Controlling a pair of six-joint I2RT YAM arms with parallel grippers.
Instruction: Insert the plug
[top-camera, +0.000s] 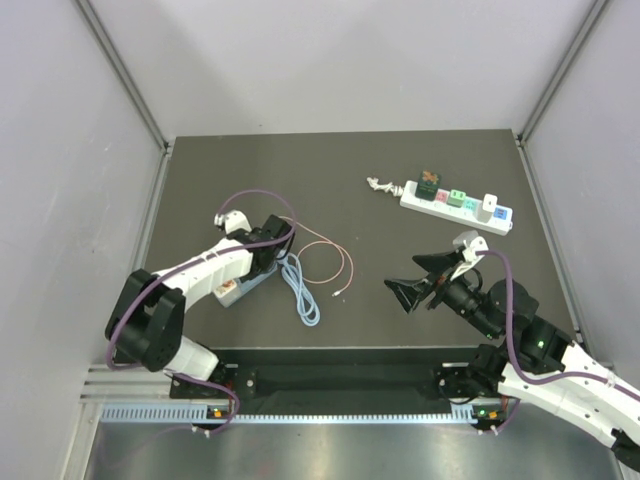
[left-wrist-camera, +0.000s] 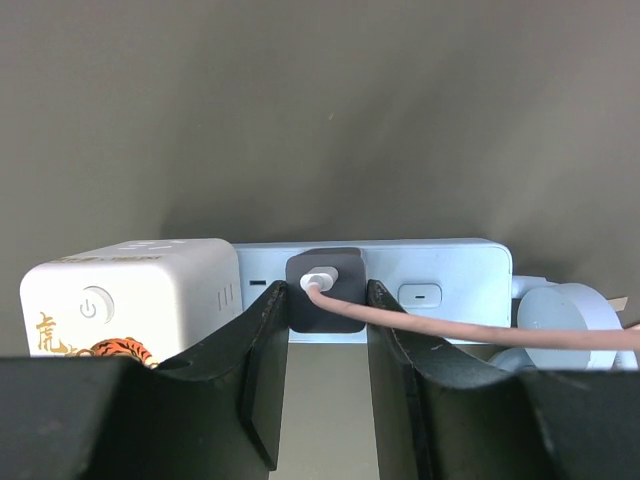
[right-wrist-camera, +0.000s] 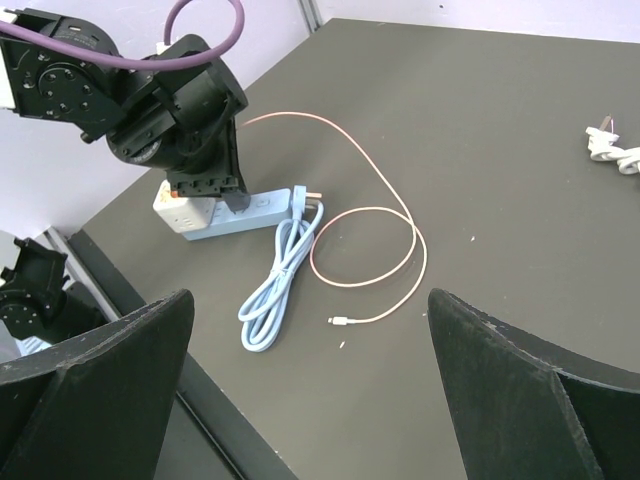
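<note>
A dark square plug (left-wrist-camera: 325, 290) sits pushed into the light blue power strip (left-wrist-camera: 450, 290), with a pink cable (left-wrist-camera: 480, 330) leaving its white connector to the right. My left gripper (left-wrist-camera: 326, 300) is shut on the plug, one finger against each of its sides. From above, the left gripper (top-camera: 262, 262) hangs over that strip (top-camera: 240, 290) at the left. My right gripper (top-camera: 425, 278) hovers wide open above the mat, holding nothing. Its wrist view shows the strip (right-wrist-camera: 260, 210) under the left arm, well beyond the right gripper (right-wrist-camera: 308, 310).
A white cube socket (left-wrist-camera: 130, 300) with a power button sits left of the plug. The strip's blue cord (right-wrist-camera: 280, 275) lies coiled beside the pink cable's loop (right-wrist-camera: 400, 215). A white power strip (top-camera: 457, 205) with coloured plugs lies at the back right, a white cord bundle (top-camera: 385, 185) beside it.
</note>
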